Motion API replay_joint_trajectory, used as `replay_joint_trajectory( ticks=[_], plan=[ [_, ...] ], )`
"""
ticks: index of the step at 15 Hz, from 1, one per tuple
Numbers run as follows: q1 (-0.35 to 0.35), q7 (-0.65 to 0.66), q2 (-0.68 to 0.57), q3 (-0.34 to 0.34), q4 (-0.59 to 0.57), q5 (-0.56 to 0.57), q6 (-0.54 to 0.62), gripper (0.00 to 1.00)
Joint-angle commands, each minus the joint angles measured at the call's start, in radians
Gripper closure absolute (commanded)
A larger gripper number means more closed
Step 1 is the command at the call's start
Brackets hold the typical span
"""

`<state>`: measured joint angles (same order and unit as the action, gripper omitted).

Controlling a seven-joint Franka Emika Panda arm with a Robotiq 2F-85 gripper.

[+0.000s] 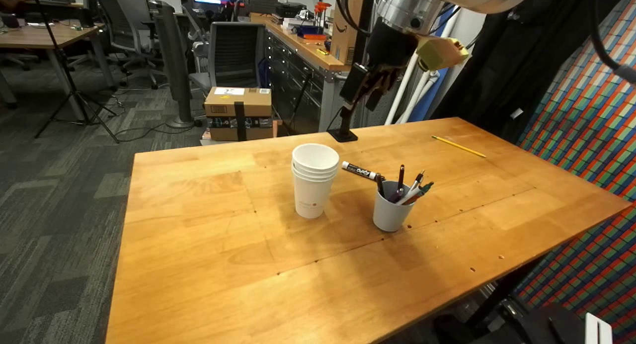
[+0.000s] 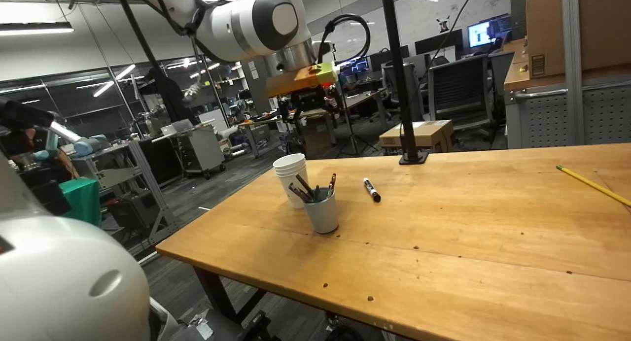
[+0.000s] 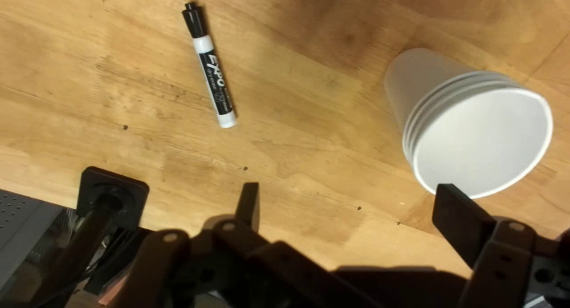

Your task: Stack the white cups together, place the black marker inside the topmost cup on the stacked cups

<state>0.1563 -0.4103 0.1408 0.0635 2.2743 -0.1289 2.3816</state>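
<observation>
The white cups (image 1: pixel 311 197) stand upright on the table, nested in one stack with several rims close together. The stack also shows in an exterior view (image 2: pixel 286 183) and in the wrist view (image 3: pixel 423 81). The topmost cup (image 3: pixel 483 141) looks empty inside. The black marker (image 3: pixel 213 76), white-bodied with a black label and cap, lies on the table apart from the stack. It shows in both exterior views (image 1: pixel 360 170) (image 2: pixel 372 190). My gripper (image 3: pixel 348 192) is open and empty, high above the table (image 1: pixel 360 103). One fingertip overlaps the stack's rim in the wrist view only.
A smaller light-grey cup of pens (image 1: pixel 391 215) stands beside the stack, also in an exterior view (image 2: pixel 323 218). A black post base (image 1: pixel 343 135) is fixed at the table's edge, also in the wrist view (image 3: pixel 113 188). A yellow pencil (image 1: pixel 458 146) lies farther along the table.
</observation>
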Motion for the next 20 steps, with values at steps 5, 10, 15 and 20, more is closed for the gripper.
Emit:
replay_joint_trajectory(
  ticks=[5, 10, 15, 20],
  plan=[
    [-0.043, -0.278, -0.09, -0.07, -0.112, -0.148, -0.06, 0.0],
    [-0.098, -0.46, -0.139, -0.084, -0.173, -0.233, -0.182, 0.0],
    [-0.14, -0.549, -0.143, -0.08, -0.17, -0.232, -0.232, 0.0],
    [-0.137, -0.601, -0.101, -0.068, -0.11, -0.226, -0.187, 0.0]
  ],
)
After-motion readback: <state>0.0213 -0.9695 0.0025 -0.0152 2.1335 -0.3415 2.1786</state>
